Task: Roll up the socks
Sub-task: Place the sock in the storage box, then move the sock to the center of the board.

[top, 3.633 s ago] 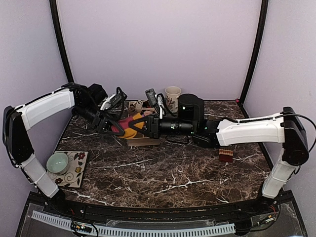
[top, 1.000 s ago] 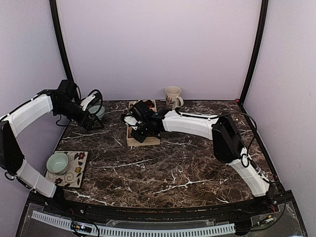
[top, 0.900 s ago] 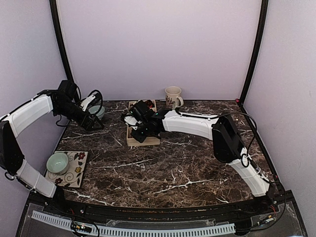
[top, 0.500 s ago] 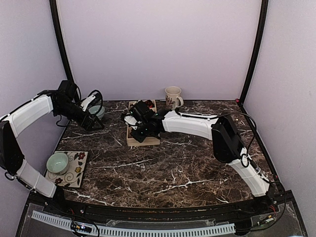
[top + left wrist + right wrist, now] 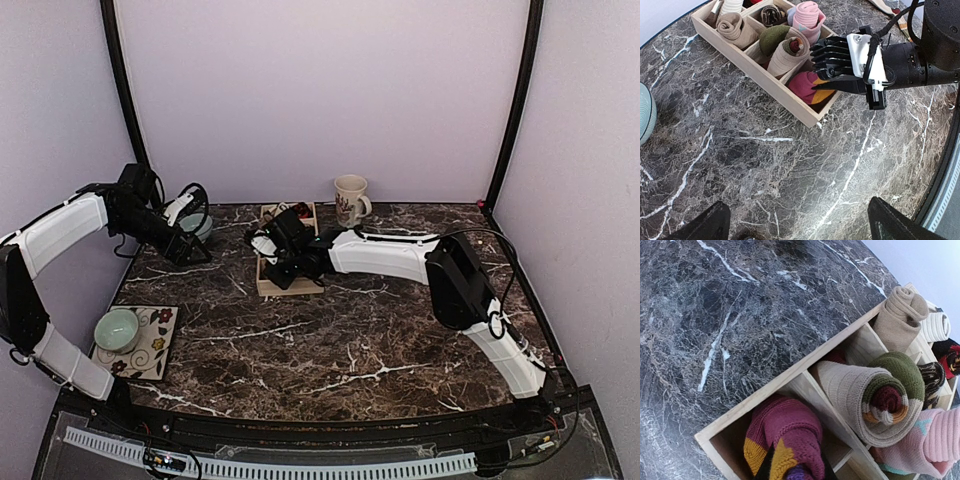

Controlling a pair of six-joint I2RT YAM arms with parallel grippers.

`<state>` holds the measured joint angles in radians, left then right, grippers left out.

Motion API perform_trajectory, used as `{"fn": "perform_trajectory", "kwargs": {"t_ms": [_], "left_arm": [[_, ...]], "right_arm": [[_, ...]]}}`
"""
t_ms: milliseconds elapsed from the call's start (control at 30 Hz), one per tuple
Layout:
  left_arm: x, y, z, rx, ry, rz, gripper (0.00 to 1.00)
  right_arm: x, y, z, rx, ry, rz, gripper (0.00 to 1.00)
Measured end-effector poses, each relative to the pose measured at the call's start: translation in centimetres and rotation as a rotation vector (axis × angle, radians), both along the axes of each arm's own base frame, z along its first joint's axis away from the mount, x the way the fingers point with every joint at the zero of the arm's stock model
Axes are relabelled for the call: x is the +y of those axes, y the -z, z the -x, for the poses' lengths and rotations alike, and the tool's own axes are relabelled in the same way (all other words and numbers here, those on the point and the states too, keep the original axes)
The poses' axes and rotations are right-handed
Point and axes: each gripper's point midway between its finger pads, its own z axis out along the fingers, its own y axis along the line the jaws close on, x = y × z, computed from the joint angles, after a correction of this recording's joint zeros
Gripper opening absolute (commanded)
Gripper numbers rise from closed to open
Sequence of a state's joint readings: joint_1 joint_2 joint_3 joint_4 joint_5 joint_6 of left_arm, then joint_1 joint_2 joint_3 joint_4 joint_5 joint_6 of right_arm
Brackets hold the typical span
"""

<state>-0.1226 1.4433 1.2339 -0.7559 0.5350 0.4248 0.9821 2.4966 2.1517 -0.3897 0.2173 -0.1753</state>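
A dark, white-veined marble table (image 5: pixel 330 340) filled the lower frame. At its upper centre sat a wooden divided box (image 5: pixel 290 288) holding a pink sock bundle (image 5: pixel 807 15) and, just beside it, a small dark brown bundle (image 5: pixel 771 12). A patterned mug (image 5: pixel 350 196) stood to the right of the box. At lower left, a pale green bowl (image 5: pixel 116 328) rested on a floral tile (image 5: pixel 155 345). A teal bowl (image 5: pixel 645 115) showed at the left edge of the left wrist view.

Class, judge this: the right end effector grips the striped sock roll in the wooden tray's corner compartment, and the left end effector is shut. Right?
No: the left end effector is open, its fingers wide apart in the left wrist view.
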Motion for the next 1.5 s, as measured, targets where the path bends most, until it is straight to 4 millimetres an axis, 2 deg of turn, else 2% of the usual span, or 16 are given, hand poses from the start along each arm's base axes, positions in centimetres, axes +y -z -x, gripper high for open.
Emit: {"fn": "perform_trajectory", "kwargs": {"t_ms": [233,300,333,367,400,567,800,1000,1167,1267,1367,1500], "left_arm": [[0.0,0.0,0.0,0.001,0.001,0.002,0.99],[-0.1,0.0,0.0,0.001,0.002,0.003,0.99],[-0.1,0.0,0.0,0.001,0.002,0.003,0.99],[-0.1,0.0,0.0,0.001,0.002,0.003,0.99],[-0.1,0.0,0.0,0.001,0.002,0.004,0.99],[0.0,0.1,0.1,0.004,0.002,0.003,0.99],[0.0,0.2,0.1,0.005,0.000,-0.001,0.99],[0.1,0.2,0.1,0.004,-0.003,-0.007,0.99],[0.3,0.3,0.0,0.001,-0.011,-0.020,0.99],[0.5,0.3,-0.1,-0.005,-0.016,-0.029,0.99],[0.7,0.0,-0.1,-0.017,-0.024,-0.041,0.99],[1.0,-0.8,-0.1,-0.051,-0.032,-0.050,0.99]], "right_arm": [[0.3,0.4,0.5,0.016,-0.018,0.003,0.20],[0.3,0.6,0.5,0.013,-0.018,0.007,0.31],[0.4,0.5,0.4,0.010,-0.019,0.005,0.46],[0.4,0.5,0.4,0.012,-0.014,0.003,0.86],[0.4,0.4,0.2,0.005,-0.013,0.002,0.98],[0.4,-1.1,-0.8,-0.024,0.013,-0.039,0.99],[0.4,-2.7,0.5,-0.002,-0.015,-0.061,0.99],[-0.6,-7.2,1.8,-0.005,0.001,-0.136,0.99],[-3.4,-11.7,2.3,-0.035,0.086,-0.269,0.99],[-5.5,-13.6,0.9,-0.050,0.180,-0.345,0.99],[-9.3,-14.8,-1.5,-0.086,0.337,-0.407,0.99],[-14.5,-14.8,-3.1,-0.038,0.509,-0.491,0.99]]}}
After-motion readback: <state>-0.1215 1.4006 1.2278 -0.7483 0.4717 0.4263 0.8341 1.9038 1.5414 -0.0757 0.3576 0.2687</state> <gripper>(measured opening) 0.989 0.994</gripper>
